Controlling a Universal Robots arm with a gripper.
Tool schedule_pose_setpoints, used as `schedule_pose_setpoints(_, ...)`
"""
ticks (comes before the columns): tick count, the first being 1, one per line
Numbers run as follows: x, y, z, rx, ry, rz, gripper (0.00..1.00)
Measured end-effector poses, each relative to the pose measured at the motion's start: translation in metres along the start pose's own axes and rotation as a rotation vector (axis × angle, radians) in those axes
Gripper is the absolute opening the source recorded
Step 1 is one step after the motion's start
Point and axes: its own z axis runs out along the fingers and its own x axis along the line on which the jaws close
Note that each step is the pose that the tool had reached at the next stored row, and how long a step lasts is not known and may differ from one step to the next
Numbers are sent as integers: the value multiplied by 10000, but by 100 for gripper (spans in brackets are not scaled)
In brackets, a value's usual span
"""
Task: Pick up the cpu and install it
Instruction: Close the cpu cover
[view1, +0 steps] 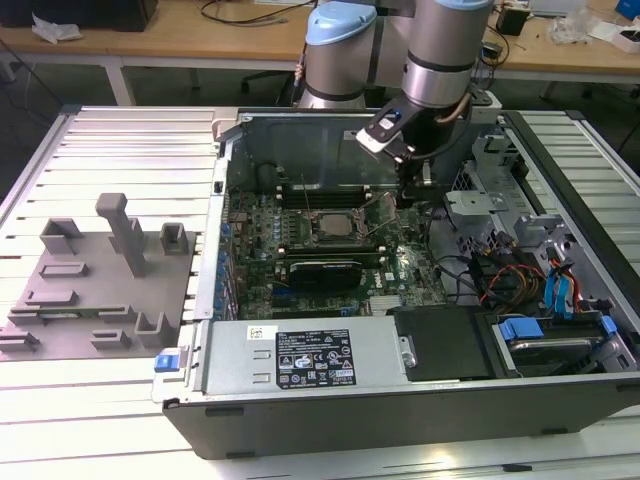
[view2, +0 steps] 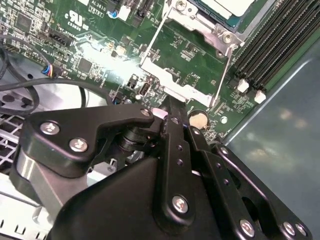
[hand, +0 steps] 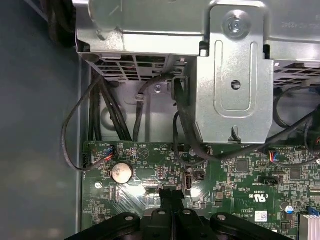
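Observation:
The cpu (view1: 335, 226) lies flat in the socket in the middle of the green motherboard inside the open computer case; its pale silver top (view2: 227, 6) also shows in the second wrist view. The socket's metal latch frame (view1: 381, 213) (view2: 190, 92) is swung open beside it. My black gripper (view1: 408, 192) hangs low over the board on the exterior view's right of the socket. Its fingers are shut together with nothing between them in both wrist views (view2: 171, 107) (hand: 170, 192). The tips are close to the open frame's edge; contact cannot be told.
A grey fixture plate (view1: 100, 290) with upright blocks lies on the exterior view's left. The power supply (view1: 300, 355) fills the case front. A drive cage (view1: 540, 300) with blue parts and cables stands on the right. Near the gripper are a coin battery (hand: 121, 172), black cables and a metal bracket (hand: 235, 75).

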Motion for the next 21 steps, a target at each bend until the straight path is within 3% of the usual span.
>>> schedule_pose_setpoints(4,11,-65,-2,-58,-7,-1,11)
schedule_pose_setpoints(7,22,-129,-2,-167,-21,5,11)
schedule_pose_setpoints(13,47,-228,-6,-312,-96,7,11)
schedule_pose_setpoints(18,85,-303,-11,-482,-115,15,11)
schedule_pose_setpoints(21,136,-382,-15,-671,-131,22,11)
